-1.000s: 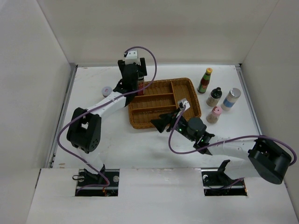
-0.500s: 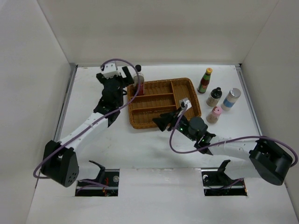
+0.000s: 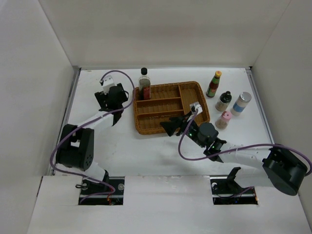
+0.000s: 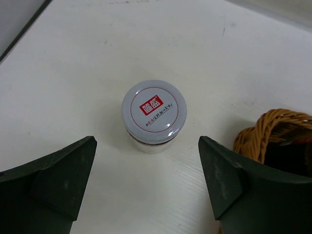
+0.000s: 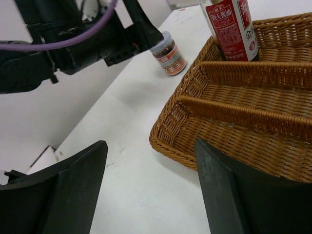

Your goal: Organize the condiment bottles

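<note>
The condiment bottles are not all tidy yet. The tall bottle [image 3: 144, 84] with the red label stands up straight inside the wicker tray [image 3: 188, 100], in the corner at 11 o'clock. The short jar [image 4: 154, 109] sits on the table at 9 o'clock from the tray, close to its edge.

The left gripper [image 4: 146, 146] hangs right over the jar. Its two fingers are spread wide, one on each side, and touch nothing. I think it is lined up like that so it can drop down and pinch the jar.

Four more wait in a bunch at 3 o'clock from the tray:
- the green sauce bottle [image 3: 214, 84]
- the black-capped shaker [image 3: 224, 101]
- the silver-capped bottle [image 3: 242, 103]
- the pink-capped shaker [image 3: 224, 119]

The right gripper [image 3: 169, 127] hovers at 6 o'clock by the tray's near edge, fingers apart and empty. Maybe it is keeping out of the way.
</note>
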